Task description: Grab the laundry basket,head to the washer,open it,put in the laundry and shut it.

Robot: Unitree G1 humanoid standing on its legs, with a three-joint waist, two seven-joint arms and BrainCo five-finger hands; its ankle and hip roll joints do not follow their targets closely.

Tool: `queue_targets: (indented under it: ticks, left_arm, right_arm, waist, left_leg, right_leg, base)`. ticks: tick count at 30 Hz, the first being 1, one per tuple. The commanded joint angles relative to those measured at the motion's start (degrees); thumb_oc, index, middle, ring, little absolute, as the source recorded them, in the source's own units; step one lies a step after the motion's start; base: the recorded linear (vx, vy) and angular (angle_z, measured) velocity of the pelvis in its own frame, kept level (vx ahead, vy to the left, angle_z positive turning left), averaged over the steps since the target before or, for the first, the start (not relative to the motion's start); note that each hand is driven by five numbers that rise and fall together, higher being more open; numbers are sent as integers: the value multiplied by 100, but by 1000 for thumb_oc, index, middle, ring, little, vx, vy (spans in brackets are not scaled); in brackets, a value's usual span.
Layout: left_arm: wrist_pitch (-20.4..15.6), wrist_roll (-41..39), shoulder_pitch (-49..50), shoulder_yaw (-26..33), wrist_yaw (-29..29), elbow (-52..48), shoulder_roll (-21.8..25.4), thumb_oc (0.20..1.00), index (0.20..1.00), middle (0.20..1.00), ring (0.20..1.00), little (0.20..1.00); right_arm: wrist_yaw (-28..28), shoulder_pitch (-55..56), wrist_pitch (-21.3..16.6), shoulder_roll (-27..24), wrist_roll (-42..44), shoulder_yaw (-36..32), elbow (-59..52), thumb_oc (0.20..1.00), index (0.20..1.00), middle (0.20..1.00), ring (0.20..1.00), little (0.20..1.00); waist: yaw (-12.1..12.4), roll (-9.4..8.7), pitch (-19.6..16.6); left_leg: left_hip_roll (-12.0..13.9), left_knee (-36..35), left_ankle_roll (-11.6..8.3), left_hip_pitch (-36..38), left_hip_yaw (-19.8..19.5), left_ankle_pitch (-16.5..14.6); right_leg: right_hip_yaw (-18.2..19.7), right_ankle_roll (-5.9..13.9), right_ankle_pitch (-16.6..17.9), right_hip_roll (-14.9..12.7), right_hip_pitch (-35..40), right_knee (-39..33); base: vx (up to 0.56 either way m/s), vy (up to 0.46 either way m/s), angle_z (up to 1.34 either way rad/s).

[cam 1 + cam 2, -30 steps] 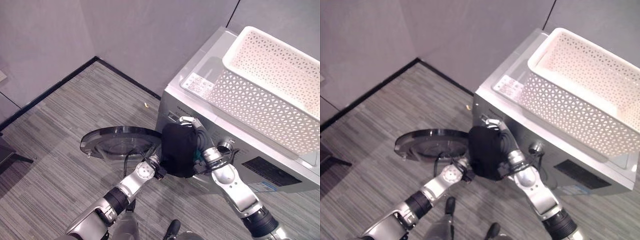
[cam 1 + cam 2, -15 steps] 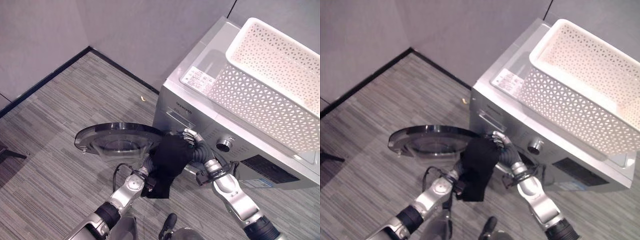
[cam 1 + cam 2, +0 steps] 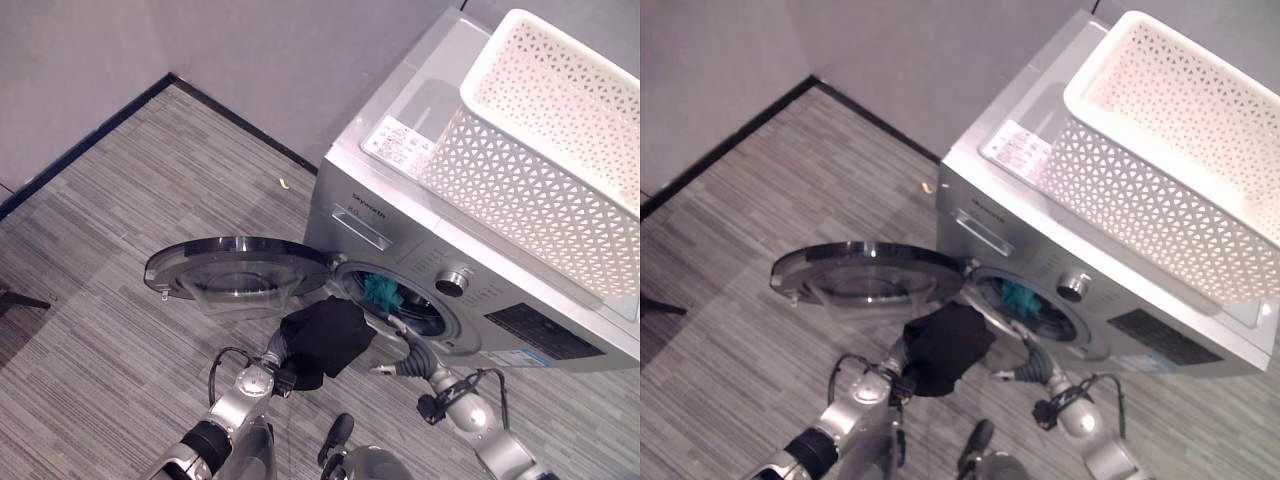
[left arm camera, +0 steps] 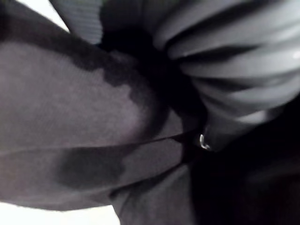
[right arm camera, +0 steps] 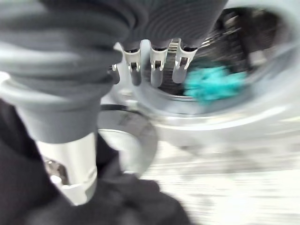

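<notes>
Nearest the camera, the left hand (image 3: 283,352) sits low at the front, its fingers buried under a black garment (image 3: 322,338) – in the left wrist view the dark cloth (image 4: 84,122) lies bunched right against the ribbed cover, and those fingers are clamped on it. The garment hangs in a crumpled lump just in front of the washer's opening, below the lip of the drum and not yet inside.

Beside it, the right hand (image 3: 400,356) shows just below the rim of the opening. In its own wrist view the fingers (image 5: 156,70) are straight and slightly apart, pointing toward the drum and holding nothing, with black cloth lying under the thumb side of that hand.

Just past the fingertips is the round drum opening (image 3: 395,300) of the washer (image 3: 420,260), and inside it a teal piece of laundry (image 3: 381,292) – seen also beyond the right fingers in the wrist view (image 5: 213,84). The round glass door (image 3: 235,275) is swung fully open, lying out flat to the left of the opening, above the grey striped floor (image 3: 100,250).

Farthest off, on top of the washer, stands the white perforated laundry basket (image 3: 540,160); what can be seen of its inside looks empty
</notes>
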Motion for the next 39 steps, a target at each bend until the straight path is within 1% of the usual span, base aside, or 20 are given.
queue_targets:
  ticks: [1, 2, 3, 4, 6, 7, 9, 10, 14, 16, 17, 18, 21, 23, 24, 25, 33, 35, 36, 39]
  left_arm:
    - [-532, -70, -489, 21, 307, 689, -536, 200, 200, 200, 200, 200]
    - [-545, -69, -511, 27, 308, 713, -538, 200, 200, 200, 200, 200]
    - [-583, -139, -680, 57, 405, 1018, -641, 200, 200, 200, 200, 200]
    - [-594, -140, -702, 62, 404, 1039, -642, 200, 200, 200, 200, 200]
    - [-644, -239, -885, 134, 523, 1328, -726, 200, 200, 200, 200, 200]
    - [-717, -422, -1084, 254, 595, 1551, -780, 200, 200, 200, 200, 200]
    - [-774, -713, -1362, 436, 667, 1875, -822, 200, 200, 200, 200, 200]
    - [-798, -844, -1568, 599, 725, 2060, -785, 200, 200, 200, 200, 200]
    - [-828, -1163, -2099, 851, 798, 2439, -803, 200, 200, 200, 200, 200]
    - [-807, -1234, -2828, 905, 881, 2722, -883, 200, 200, 200, 200, 200]
    - [-807, -1236, -2858, 917, 876, 2738, -883, 200, 200, 200, 200, 200]
    - [-824, -1216, -3296, 875, 935, 2675, -969, 200, 200, 200, 200, 200]
    - [-857, -1202, -3742, 822, 1039, 2606, -1102, 200, 200, 200, 200, 200]
    - [-893, -1280, -4279, 744, 1149, 2459, -1265, 200, 200, 200, 200, 200]
    - [-893, -1282, -4296, 746, 1150, 2464, -1269, 200, 200, 200, 200, 200]
    - [-926, -1326, -4479, 675, 1192, 2320, -1362, 200, 200, 200, 200, 200]
    - [-1136, -1577, -4660, 441, 1309, 1701, -1950, 200, 200, 200, 200, 200]
    - [-1134, -1578, -4660, 437, 1312, 1696, -1952, 200, 200, 200, 200, 200]
    - [-1229, -1698, -4764, 473, 1400, 1472, -2095, 200, 200, 200, 200, 200]
    - [-1360, -1962, -4971, 622, 1533, 1362, -2221, 200, 200, 200, 200, 200]
  right_arm:
    - [-394, 155, -36, -175, -581, 336, 845, 1000, 1000, 1000, 1000, 1000]
    - [-420, 115, -64, -151, -586, 354, 904, 1000, 1000, 1000, 1000, 1000]
    - [-499, 84, 48, 29, -557, 445, 1719, 1000, 1000, 1000, 1000, 1000]
    - [-521, 48, 26, 52, -558, 458, 1769, 1000, 1000, 1000, 1000, 1000]
    - [-656, -109, 92, 292, -399, 508, 2544, 1000, 1000, 1000, 1000, 1000]
    - [-802, -444, 136, 573, -148, 515, 3206, 1000, 1000, 1000, 1000, 1000]
    - [-1007, -1019, 164, 889, 176, 604, 3674, 1000, 1000, 1000, 1000, 1000]
    - [-1097, -1370, 130, 978, 321, 665, 3618, 1000, 1000, 1000, 1000, 1000]
    - [-1224, -1852, 47, 1117, 629, 770, 3325, 1000, 1000, 1000, 1000, 1000]
    - [-1308, -2150, -25, 1139, 694, 967, 2931, 1000, 1000, 1000, 1000, 1000]
    - [-1306, -2168, -19, 1132, 695, 966, 2926, 1000, 1000, 1000, 1000, 1000]
    - [-1347, -2220, -40, 1042, 583, 1056, 2608, 1000, 1000, 1000, 1000, 1000]
    - [-1375, -2208, -33, 932, 508, 1073, 2442, 1000, 1000, 1000, 1000, 1000]
    - [-1419, -2159, -39, 886, 561, 1017, 2480, 1000, 1000, 1000, 1000, 1000]
    - [-1421, -2171, -43, 883, 563, 1012, 2485, 1000, 1000, 1000, 1000, 1000]
    - [-1466, -2121, -45, 891, 611, 949, 2596, 1000, 1000, 1000, 1000, 1000]
    - [-1552, -1965, 11, 861, 714, 751, 3004, 1000, 1000, 1000, 1000, 1000]
    - [-1552, -1966, 10, 861, 715, 747, 3005, 1000, 1000, 1000, 1000, 1000]
    - [-1623, -1986, 8, 802, 720, 686, 2997, 1000, 1000, 1000, 1000, 1000]
    - [-1722, -2006, 15, 813, 735, 638, 2915, 1000, 1000, 1000, 1000, 1000]
  waist:
    - [-156, 142, 103]
    - [-160, 137, 109]
    - [-165, 123, 241]
    - [-170, 119, 243]
    - [-156, 113, 417]
    - [-155, 124, 557]
    - [-158, 141, 746]
    - [-169, 123, 862]
    - [-224, 37, 999]
    - [-353, -46, 1150]
    - [-362, -42, 1150]
    - [-480, -78, 1157]
    - [-594, -74, 1157]
    - [-739, -74, 1158]
    - [-739, -67, 1158]
    - [-811, -62, 1157]
    - [-924, 7, 1157]
    - [-916, 7, 1156]
    - [-957, -2, 1158]
    - [-1001, -34, 1158]
  left_leg:
    - [356, -278, 75, -150, 801, 1]
    - [357, -277, 75, -158, 801, 4]
    - [355, -264, 78, -282, 777, 49]
    - [355, -264, 79, -295, 775, 52]
    - [339, -244, 83, -484, 733, 123]
    - [315, -220, 86, -707, 714, 194]
    - [325, -91, 93, -1063, 710, 236]
    - [360, -40, 91, -1252, 739, 258]
    - [409, 1, 78, -1549, 750, 297]
    - [445, 43, 68, -1799, 748, 315]
    - [446, 54, 69, -1825, 745, 314]
    - [443, 96, 75, -2037, 733, 301]
    - [424, 233, 92, -2318, 702, 265]
    - [380, 438, 114, -2641, 659, 187]
    - [381, 454, 116, -2663, 656, 180]
    - [349, 588, 136, -2861, 644, 126]
    - [233, 749, 200, -3094, 662, -28]
    - [236, 758, 200, -3101, 666, -33]
    - [231, 857, 221, -3209, 684, -95]
    - [257, 928, 239, -3325, 732, -139]
  right_leg:
    - [291, -247, -919, 24, -155, 780]
    - [291, -248, -924, 22, -168, 792]
    - [277, -253, -908, 2, -318, 855]
    - [275, -254, -912, 1, -334, 865]
    - [250, -269, -893, -18, -551, 966]
    - [204, -276, -886, -41, -784, 1079]
    - [215, -291, -845, -57, -1161, 1216]
    - [243, -298, -817, -46, -1399, 1305]
    - [332, -296, -751, -29, -1759, 1359]
    - [405, -310, -720, -40, -2078, 1470]
    - [404, -312, -727, -44, -2106, 1487]
    - [448, -331, -736, -62, -2355, 1577]
    - [472, -354, -764, -94, -2624, 1700]
    - [533, -341, -747, -127, -2906, 1775]
    - [533, -340, -748, -129, -2923, 1783]
    - [572, -313, -710, -148, -3083, 1816]
    - [770, -293, -669, -178, -3338, 1802]
    - [776, -294, -671, -177, -3347, 1808]
    - [876, -292, -641, -152, -3462, 1786]
    - [979, -263, -572, -120, -3585, 1748]
  base:
    - [-125, 12, -22]
    - [-117, -9, -21]
    - [-71, -8, -10]
    - [-109, -16, -4]
    - [-131, -24, -4]
    - [-192, -24, 0]
    - [-224, -3, 1]
    - [-171, 7, -1]
    - [-126, -15, 0]
    - [-103, -9, 1]
    - [-70, -3, -5]
    - [-56, 6, -5]
    - [-49, 15, -3]
    - [-45, 31, -4]
    - [-42, 40, -3]
    - [-29, 28, -5]
    - [-9, 17, -6]
    - [-6, 25, -7]
    - [-11, 40, -11]
    - [-13, 38, -22]
